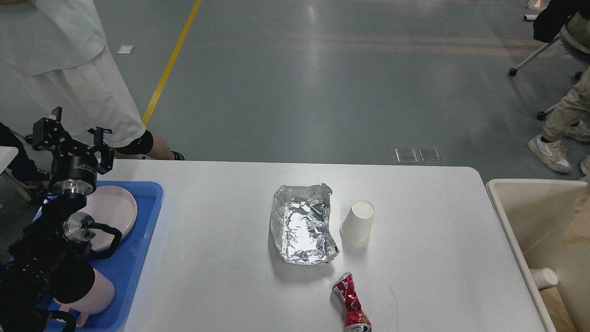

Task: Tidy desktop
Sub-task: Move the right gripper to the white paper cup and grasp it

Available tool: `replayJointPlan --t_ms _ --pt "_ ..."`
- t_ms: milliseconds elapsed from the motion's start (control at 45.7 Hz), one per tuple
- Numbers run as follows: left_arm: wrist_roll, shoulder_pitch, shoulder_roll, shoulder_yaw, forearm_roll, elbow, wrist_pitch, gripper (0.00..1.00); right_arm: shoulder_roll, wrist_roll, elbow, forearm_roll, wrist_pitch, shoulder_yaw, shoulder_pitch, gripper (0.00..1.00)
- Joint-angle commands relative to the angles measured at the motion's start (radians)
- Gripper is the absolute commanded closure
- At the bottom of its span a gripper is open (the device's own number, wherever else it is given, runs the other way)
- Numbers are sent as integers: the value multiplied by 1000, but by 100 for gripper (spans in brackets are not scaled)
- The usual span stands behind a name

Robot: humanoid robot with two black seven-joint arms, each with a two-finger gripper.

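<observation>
Left arm: enters from the lower left edge, black, with thick jointed segments and a looped cable near the edge. It rises to a cylindrical wrist with a silver ring. Left gripper: at the far end, directly above the wrist, pointing up and away. Its two fingers are spread well apart, one on each side of the palm, with nothing between them. Right arm and right gripper: out of view.
</observation>
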Motion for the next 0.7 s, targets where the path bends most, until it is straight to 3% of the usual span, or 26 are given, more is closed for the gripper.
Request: replayJointPlan --t_ms 0,66,175,241,350,526,679 --pt "0 1 0 0 0 0 0 3 46 1 -108 0 -17 123 -135 27" --pt "0 0 0 0 0 0 0 3 75 1 -160 0 -16 175 -180 13" --pt "0 0 0 0 0 0 0 3 110 1 -167 0 -12 195 -193 10" --pt "0 0 0 0 0 0 0 3 129 1 -162 0 -9 195 -175 1" --pt "0 0 0 0 0 0 0 3 149 1 -121 -1 6 181 -65 0" --pt "0 0 0 0 0 0 0 3 163 -1 190 -1 41 36 286 0" --pt "0 0 0 0 0 0 0 3 245 2 462 -1 81 -81 576 0"
